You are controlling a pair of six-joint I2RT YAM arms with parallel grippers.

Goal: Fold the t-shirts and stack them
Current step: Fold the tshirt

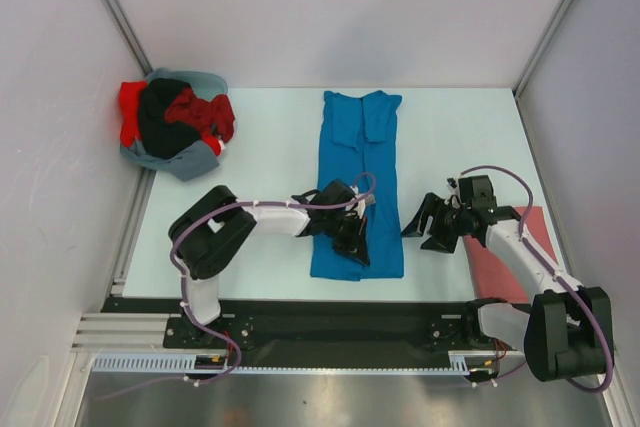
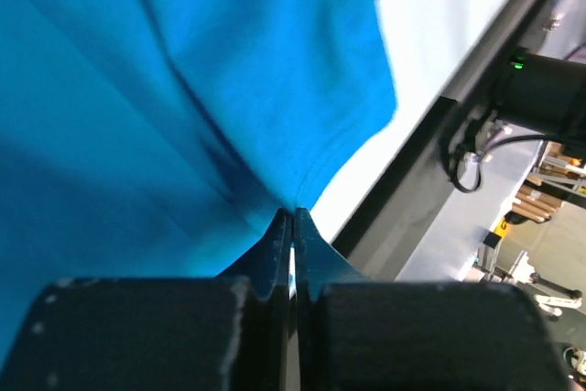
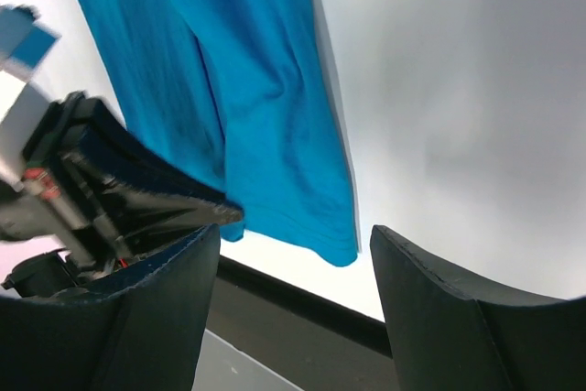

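- Pale, smooth table (image 1: 260, 147) fills the middle of the top view, closed in by plain white walls (image 1: 330, 7) at the back and on both sides. A black base strip (image 1: 340, 322) runs along the bottom edge.
- A blue shirt (image 1: 358, 172) of soft, matte cloth lies in the middle of the frame. It is folded lengthwise into a long narrow strip, with the sleeves turned in at the upper end and shallow creases running down it.
- The left claw (image 1: 352, 239) rests on the lower left part of that strip. In its wrist view the two dark fingertips (image 2: 279, 235) are pressed together with a fold of the blue cloth (image 2: 183, 116) pinched between them, and the fabric puckers toward the tips.
- The right claw (image 1: 428, 227) sits just right of the strip, apart from it. Its jaws are spread wide and hold nothing. Its wrist view shows the shirt's rounded lower corner (image 3: 275, 162) beyond the two black fingers (image 3: 476, 318).
- A pinkish-red shirt (image 1: 490, 272) lies flat at the right edge, partly covered by the right arm.
- A crumpled pile of shirts (image 1: 175, 127) sits at the upper left against the wall: bright red, black and darker red on top of grey-blue.
- Purple cables (image 1: 185, 237) loop around both arms.
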